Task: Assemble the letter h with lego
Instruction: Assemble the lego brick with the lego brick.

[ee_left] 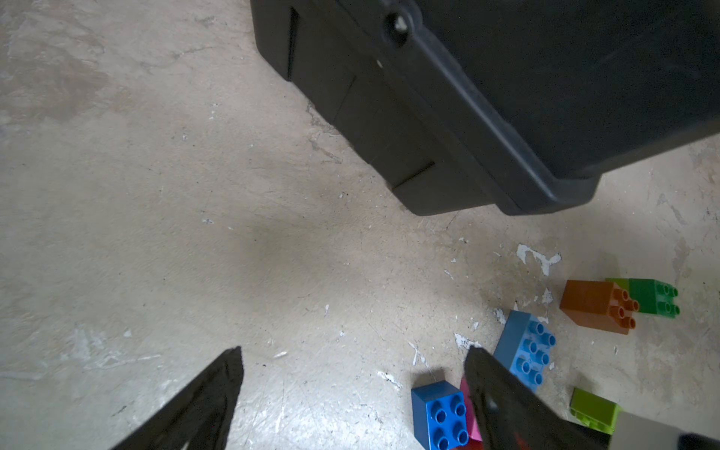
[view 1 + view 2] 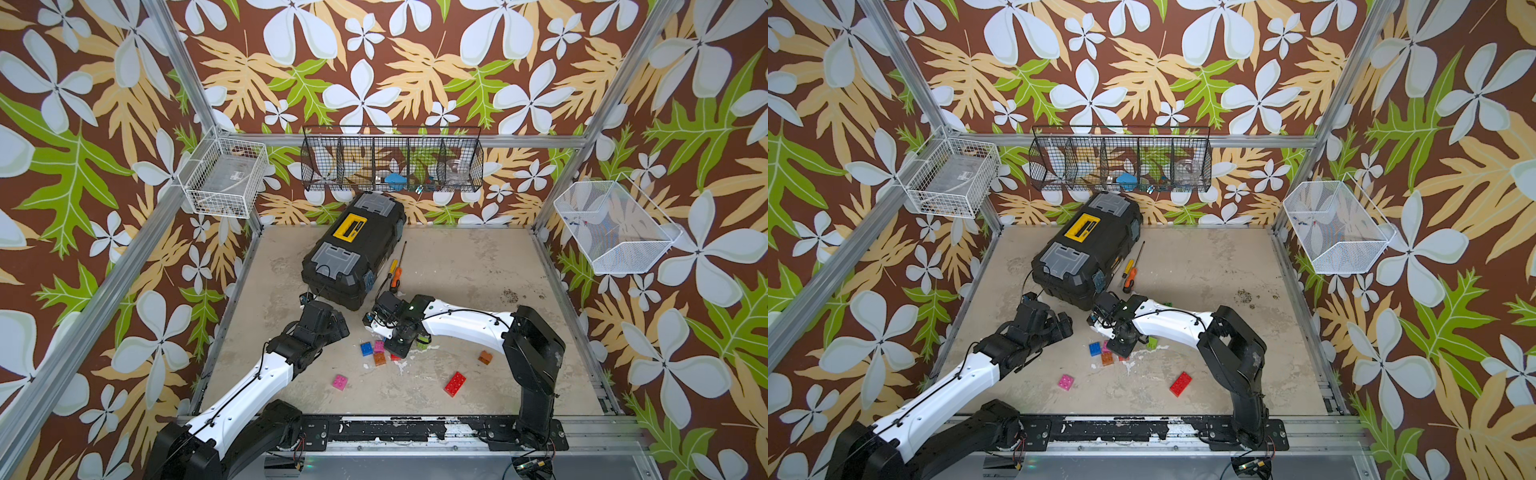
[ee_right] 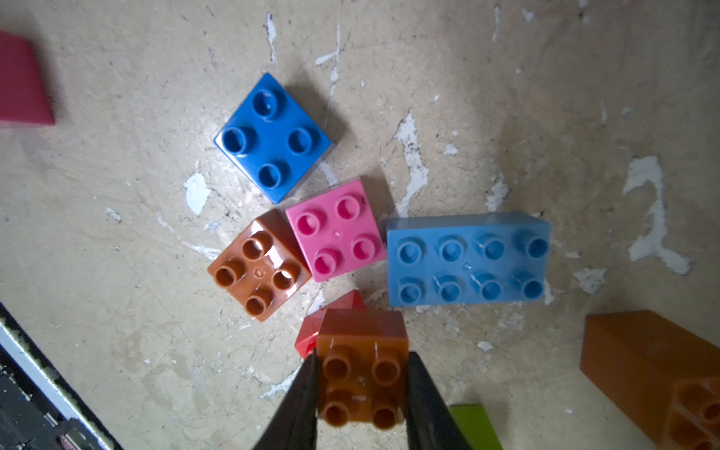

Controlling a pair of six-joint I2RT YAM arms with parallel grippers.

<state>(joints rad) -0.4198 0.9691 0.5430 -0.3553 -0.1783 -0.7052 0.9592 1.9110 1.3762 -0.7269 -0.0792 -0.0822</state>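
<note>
Your right claw (image 3: 362, 358) was pinching an orange-brown brick (image 3: 360, 339) by two opposite side walls, right over a red brick (image 3: 307, 337). Your left claw (image 1: 353, 352) hung spread and empty near the toolbox (image 1: 467, 97). The other lego lay clustered on the tabletop (image 3: 117, 253): blue square (image 3: 272, 136), pink brick (image 3: 337, 230), light-blue long brick (image 3: 467, 259). They looked light, rigid and slick-walled, so a square grip on flat walls, clear of the studs, suited them.

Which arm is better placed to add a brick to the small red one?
Right: the right gripper is shut on an orange brick next to the small red brick. The left gripper is open and empty.
</note>
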